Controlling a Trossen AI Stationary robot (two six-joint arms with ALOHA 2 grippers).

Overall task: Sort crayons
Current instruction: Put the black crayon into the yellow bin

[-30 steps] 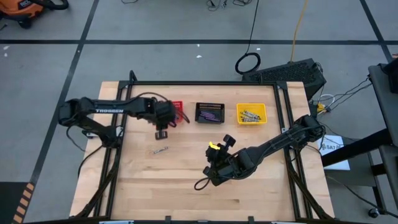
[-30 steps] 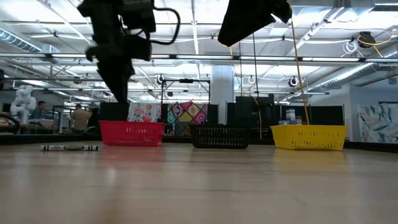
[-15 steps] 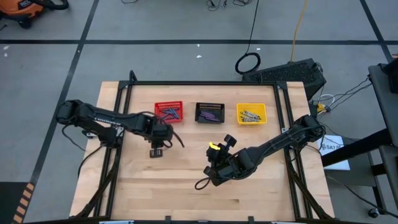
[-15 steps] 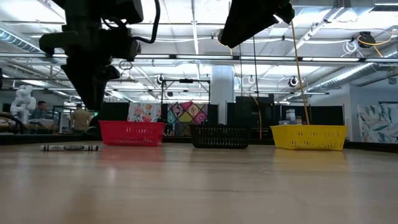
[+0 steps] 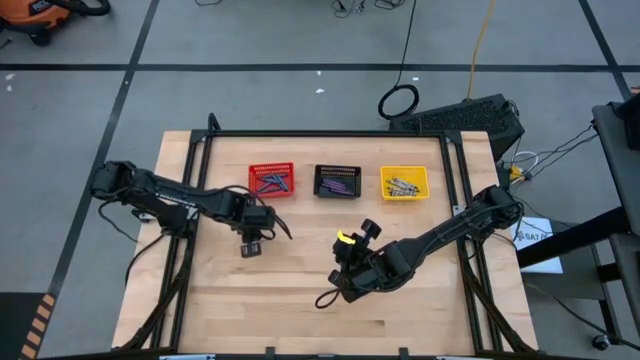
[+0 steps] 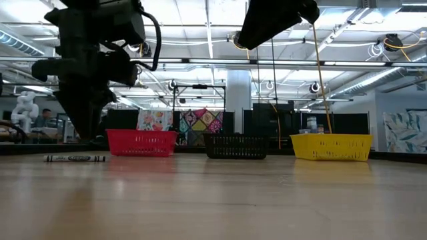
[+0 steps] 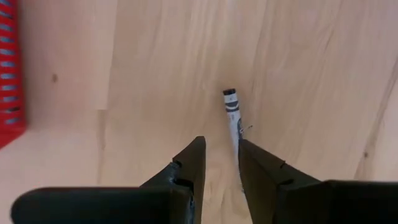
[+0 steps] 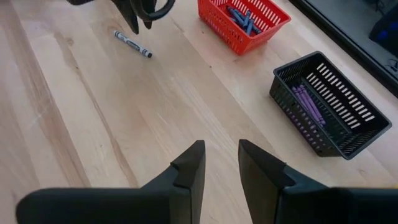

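Since earlier frame: left arm swung back from red basket (image 5: 272, 180) toward near-left, left tool (image 5: 251, 247) now over lone grey crayon (image 7: 232, 114) on counter (image 5: 300, 310). Fingers (image 7: 193, 163) apart, empty, crayon just ahead of tips. Right tool (image 8: 219, 163) hovered mid-counter, parted, empty, waiting. Blue crayons (image 8: 241, 17) sat in red basket, purple crayons (image 8: 308, 104) in black basket (image 5: 337, 181). Step in hand: approach for pick. Next likely needs descent straddling crayon, close, carry to yellow basket (image 5: 404, 182).

Grey crayon (image 7: 233, 118) flat on wooden table (image 7: 155, 62), just ahead of parted jaws.
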